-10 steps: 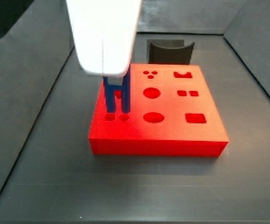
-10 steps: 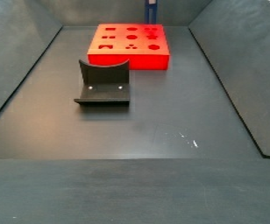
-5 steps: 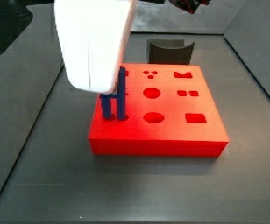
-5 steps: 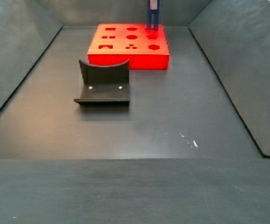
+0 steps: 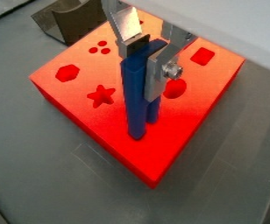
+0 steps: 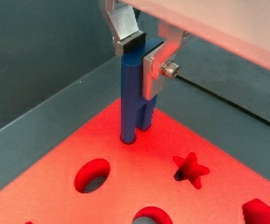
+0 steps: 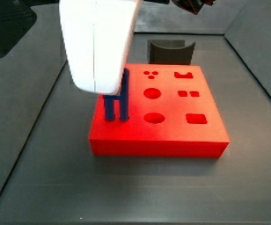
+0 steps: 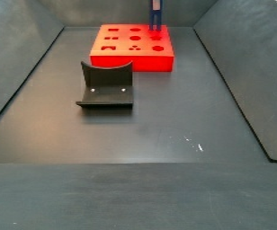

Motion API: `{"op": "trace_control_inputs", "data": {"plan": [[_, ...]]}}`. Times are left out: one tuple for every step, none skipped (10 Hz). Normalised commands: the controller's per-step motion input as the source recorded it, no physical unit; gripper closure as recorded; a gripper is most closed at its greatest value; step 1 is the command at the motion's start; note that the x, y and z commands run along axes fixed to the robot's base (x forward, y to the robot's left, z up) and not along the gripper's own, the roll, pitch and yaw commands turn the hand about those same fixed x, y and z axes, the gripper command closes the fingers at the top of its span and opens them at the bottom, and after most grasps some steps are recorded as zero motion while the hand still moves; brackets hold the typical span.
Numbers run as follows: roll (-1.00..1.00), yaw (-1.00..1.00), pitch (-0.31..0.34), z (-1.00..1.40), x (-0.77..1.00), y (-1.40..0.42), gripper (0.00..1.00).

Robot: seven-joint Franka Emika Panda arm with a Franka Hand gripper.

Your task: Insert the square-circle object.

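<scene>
The dark blue square-circle object [image 5: 138, 96] stands upright with both prongs in holes of the red block [image 5: 202, 83], near one edge. It also shows in a wrist view [image 6: 131, 101] and in both side views [image 7: 117, 104] [image 8: 156, 13]. My gripper [image 5: 145, 68] [image 6: 142, 66] is directly over it. The fingers flank only the top of the object, and the jaws are closed on it. In a side view the gripper's white body [image 7: 97, 44] hides the top of the object.
The red block [image 7: 173, 132] [image 8: 117, 61] has several shaped holes: circles, a star, a hexagon and squares. The dark grey curved holder [image 8: 105, 85] [image 7: 167, 48] [image 5: 67, 16] stands apart from the block on the grey floor. Sloping grey walls enclose the floor.
The gripper has moved down with the blue object. The object has gone down into the holes of the block.
</scene>
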Motion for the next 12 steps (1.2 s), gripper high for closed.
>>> {"op": "trace_control_inputs", "data": {"plan": [[0.0,0.01,-0.007,-0.17,-0.2,0.01,1.0],[-0.04,0.06,-0.049,-0.23,-0.06,0.0,1.0],[-0.06,0.14,-0.084,-0.3,0.0,0.0,1.0],[-0.06,0.19,-0.073,-0.42,0.02,0.0,1.0],[-0.09,0.29,-0.047,-0.53,0.17,0.0,1.0],[-0.21,0.43,0.0,-0.47,0.27,-0.04,1.0],[-0.21,0.44,0.0,-0.46,0.23,-0.06,1.0],[-0.14,0.37,0.0,-0.43,0.13,0.0,1.0],[0.01,0.06,-0.003,-0.34,-0.05,0.0,1.0],[0.06,0.0,-0.013,-0.4,-0.24,0.0,1.0],[0.09,0.0,0.0,-0.28,-0.22,0.0,1.0],[0.0,0.0,0.0,0.0,0.0,0.0,1.0]]}}
